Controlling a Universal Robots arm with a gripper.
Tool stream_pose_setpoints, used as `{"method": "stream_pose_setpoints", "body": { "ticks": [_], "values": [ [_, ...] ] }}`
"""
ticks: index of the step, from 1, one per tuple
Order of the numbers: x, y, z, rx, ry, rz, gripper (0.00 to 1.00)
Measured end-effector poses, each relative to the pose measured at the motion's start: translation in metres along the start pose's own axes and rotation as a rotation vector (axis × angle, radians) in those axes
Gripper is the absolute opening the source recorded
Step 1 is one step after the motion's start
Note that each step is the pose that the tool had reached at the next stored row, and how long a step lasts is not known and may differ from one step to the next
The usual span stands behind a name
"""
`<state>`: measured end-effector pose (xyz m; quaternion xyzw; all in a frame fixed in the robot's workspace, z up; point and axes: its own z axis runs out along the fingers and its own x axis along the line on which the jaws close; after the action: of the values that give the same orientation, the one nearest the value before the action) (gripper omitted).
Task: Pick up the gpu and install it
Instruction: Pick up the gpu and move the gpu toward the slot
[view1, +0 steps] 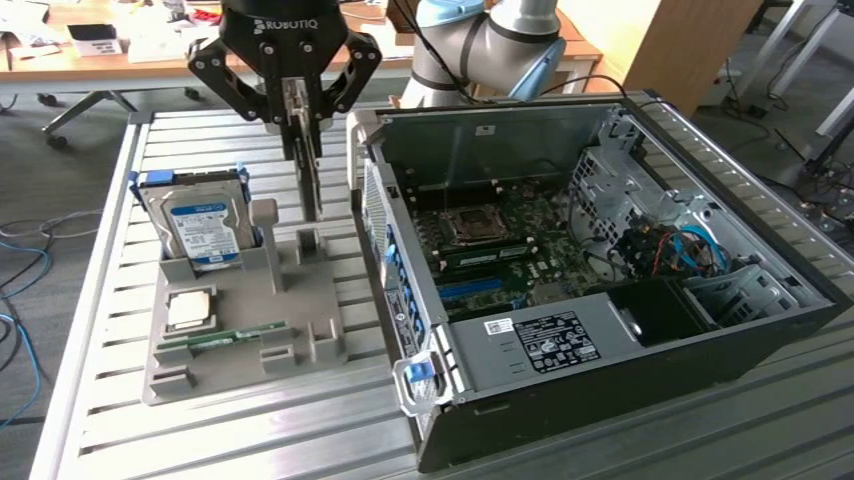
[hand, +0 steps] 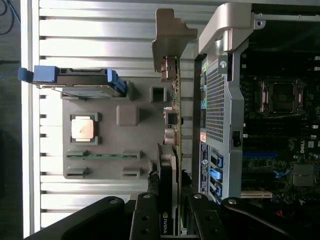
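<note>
- The gripper (view1: 304, 118) hung over the table (view1: 267, 430), its two fingers (view1: 350, 70) drawn in narrow and clamped on the upper edge of the gpu (view1: 310, 170).
- The gpu hung in the air between the grey holder tray (view1: 240, 355) and the open computer case (view1: 641, 400), just beside the case's near wall.
- Its long axis ran level, front to back, and the card hung upright with its thin edge toward the exterior camera.
- Its lower edge was well above the tray's upright slot and did not touch it.
- In the wrist view the gpu (hand: 170, 165) ran lengthwise away from the gripper (hand: 172, 205), with its silver bracket (hand: 172, 27) at the end far from the fingers (hand: 145, 215).
- There the black cooler face was turned toward the tray (hand: 145, 150), and the board's green edge toward the case (hand: 220, 100).
- Count of cards: one gpu, and it was in the grip.
- Count on the tray: one hard drive (view1: 200, 225) with a blue-white label, standing upright in its slot; one square processor chip (view1: 190, 308) lying flat; one narrow green memory stick (view1: 227, 335) standing on its long edge in its holders near the chip.
- The wrist view gave the same three: hard drive (hand: 75, 82), chip (hand: 82, 127) and memory stick (hand: 102, 155).
- One case lay on its side with the panel off, showing one motherboard (view1: 507, 240).
- One slatted metal table (hand: 100, 30) bore the tray and the case.
</note>
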<state>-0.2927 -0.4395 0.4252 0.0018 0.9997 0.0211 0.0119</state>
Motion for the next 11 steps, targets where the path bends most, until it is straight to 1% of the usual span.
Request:
{"method": "stream_pose_setpoints", "body": {
  "ticks": [11],
  "values": [
    [-0.0073, 0.0000, 0.0002, 0.0000, 0.0000, 0.000, 0.27]
  ]
}}
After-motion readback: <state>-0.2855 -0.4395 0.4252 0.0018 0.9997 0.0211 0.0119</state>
